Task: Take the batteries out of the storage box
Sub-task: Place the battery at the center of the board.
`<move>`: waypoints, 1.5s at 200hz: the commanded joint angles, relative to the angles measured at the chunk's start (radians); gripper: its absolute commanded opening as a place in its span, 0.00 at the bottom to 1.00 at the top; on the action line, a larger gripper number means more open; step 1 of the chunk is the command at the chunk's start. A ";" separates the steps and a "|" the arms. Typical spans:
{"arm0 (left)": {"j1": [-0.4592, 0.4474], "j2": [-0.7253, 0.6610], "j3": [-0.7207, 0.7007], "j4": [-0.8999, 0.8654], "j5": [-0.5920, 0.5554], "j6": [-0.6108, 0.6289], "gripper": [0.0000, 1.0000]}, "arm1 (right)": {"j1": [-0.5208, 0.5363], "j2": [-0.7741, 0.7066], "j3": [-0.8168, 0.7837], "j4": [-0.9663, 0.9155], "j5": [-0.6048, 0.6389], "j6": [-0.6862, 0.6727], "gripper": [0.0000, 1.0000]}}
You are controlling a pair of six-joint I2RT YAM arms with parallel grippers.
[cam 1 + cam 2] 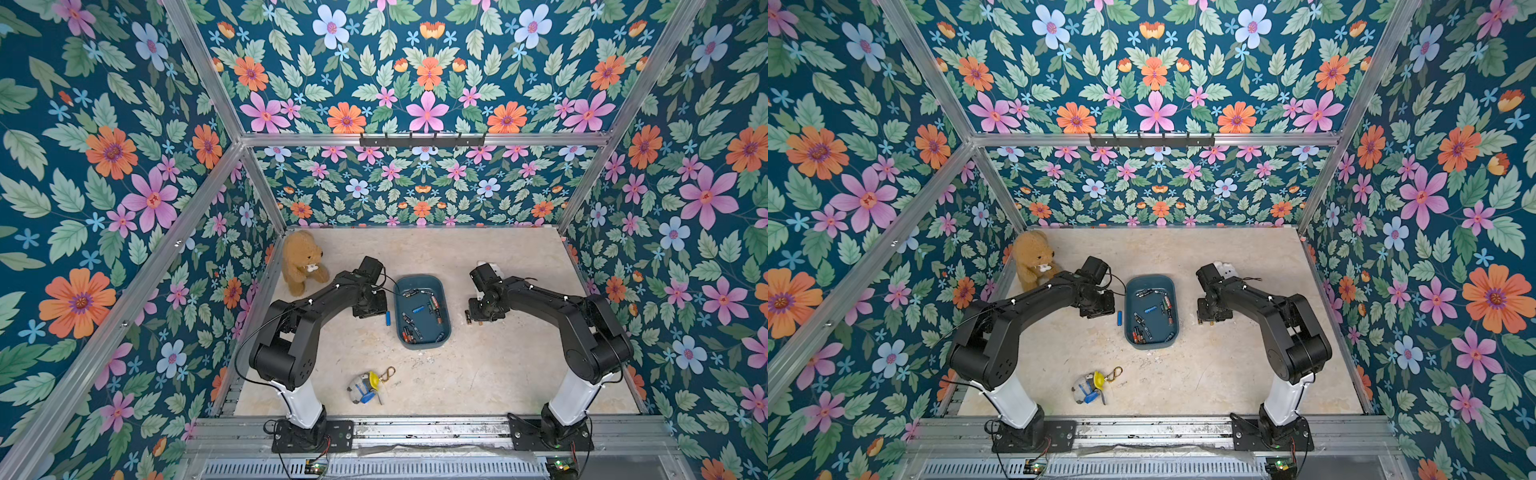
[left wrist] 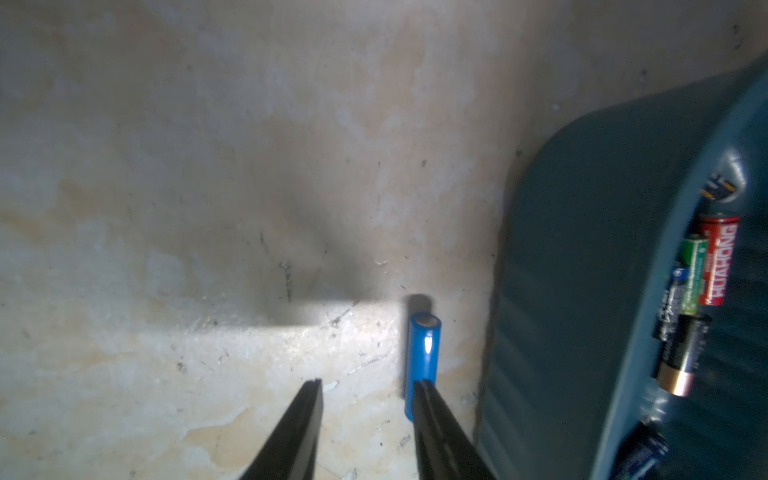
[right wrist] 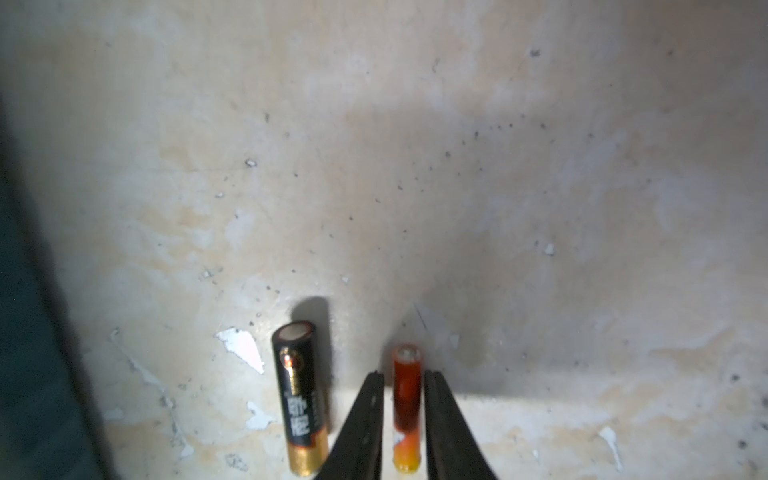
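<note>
**Storage box** (image 1: 417,277): stands between the two arms. Most batteries (image 1: 434,305) lie inside it at mixed headings.

**Right end effector** (image 3: 404,374): jaws narrowly parted astride an orange battery (image 3: 407,399). It lies on the table (image 3: 540,208) outside the box, long axis along the fingers. A black-and-gold battery (image 3: 300,395) lies parallel, boxward of it.

**Left end effector** (image 2: 366,381): spread and empty, beside a blue battery (image 2: 424,349) just outside the box's opposite wall.

**Judgement:** the next pick lies boxward of either arm, about equally near.

**Views:** the top views hide both sets of fingertips; only the wrist views show them.
</note>
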 commanded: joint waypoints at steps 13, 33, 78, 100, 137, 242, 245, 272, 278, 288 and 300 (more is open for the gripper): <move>0.000 -0.006 0.001 -0.016 -0.010 0.003 0.42 | 0.000 -0.016 0.014 -0.021 0.011 -0.003 0.24; 0.000 -0.007 0.007 -0.020 -0.013 0.007 0.42 | 0.000 -0.026 0.024 -0.030 0.015 -0.003 0.24; 0.000 -0.017 0.052 -0.049 -0.030 0.008 0.43 | 0.000 -0.041 0.043 -0.047 0.013 -0.003 0.25; 0.000 -0.024 0.096 -0.074 -0.036 0.010 0.43 | 0.000 -0.044 0.047 -0.048 0.012 -0.001 0.25; -0.008 -0.041 0.175 -0.106 -0.055 0.024 0.44 | 0.001 -0.056 0.051 -0.053 0.017 -0.002 0.25; -0.169 0.068 0.368 -0.159 -0.125 0.057 0.46 | 0.000 -0.055 0.070 -0.061 0.017 0.001 0.25; -0.176 0.075 0.374 -0.160 -0.126 0.060 0.46 | 0.000 -0.056 0.069 -0.060 0.017 0.000 0.25; -0.211 0.136 0.409 -0.161 -0.111 0.067 0.46 | 0.000 -0.058 0.067 -0.062 0.017 0.003 0.25; -0.216 0.148 0.415 -0.159 -0.108 0.067 0.46 | 0.000 -0.058 0.067 -0.061 0.017 0.003 0.25; -0.223 0.169 0.424 -0.157 -0.108 0.070 0.46 | 0.000 -0.059 0.066 -0.062 0.016 0.004 0.25; -0.229 0.192 0.433 -0.151 -0.107 0.074 0.46 | 0.000 -0.060 0.066 -0.061 0.014 0.004 0.25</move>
